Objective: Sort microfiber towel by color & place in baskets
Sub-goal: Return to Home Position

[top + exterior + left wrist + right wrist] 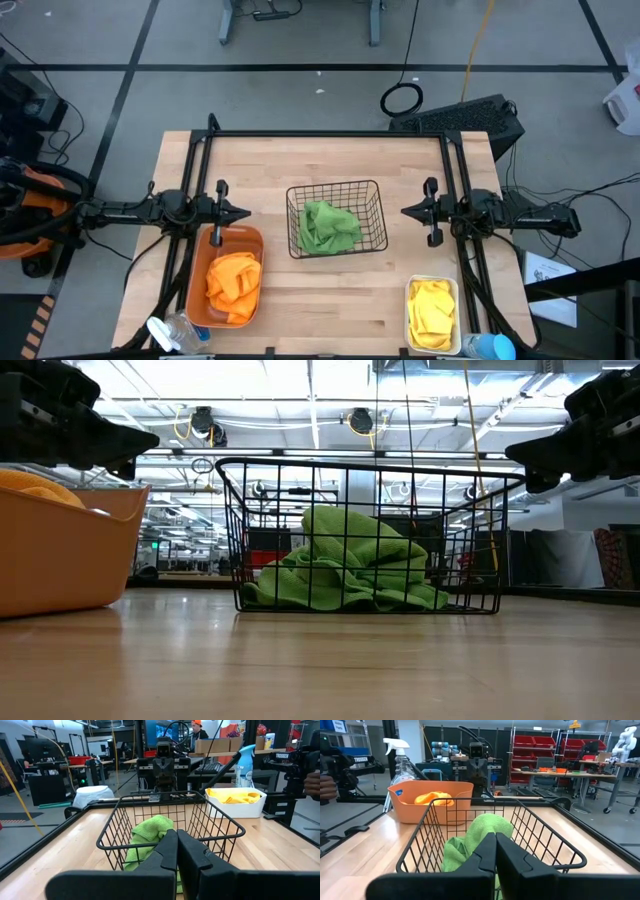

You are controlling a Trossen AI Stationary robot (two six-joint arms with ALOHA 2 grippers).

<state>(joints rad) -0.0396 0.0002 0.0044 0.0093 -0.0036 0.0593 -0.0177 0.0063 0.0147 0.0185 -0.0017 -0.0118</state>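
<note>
My left gripper [240,213] hangs left of the black wire basket [332,186] and my right gripper [408,211] hangs right of it. Each points at the basket, fingers pressed together on nothing.

The high view alone gives me all three bins. Green towels [328,226] sit in the basket. Orange towels [233,285] fill the orange bin [195,275] to its front left. Yellow towels [432,315] lie in the white bin [408,315] to its front right.

The low view misses the white bin but shows both grippers held above the basket's rim. From above, the left tip is just behind the orange bin's far rim.

The table [300,160] is bare behind the basket and in front of it. The white bin lies near the table's front edge.
</note>
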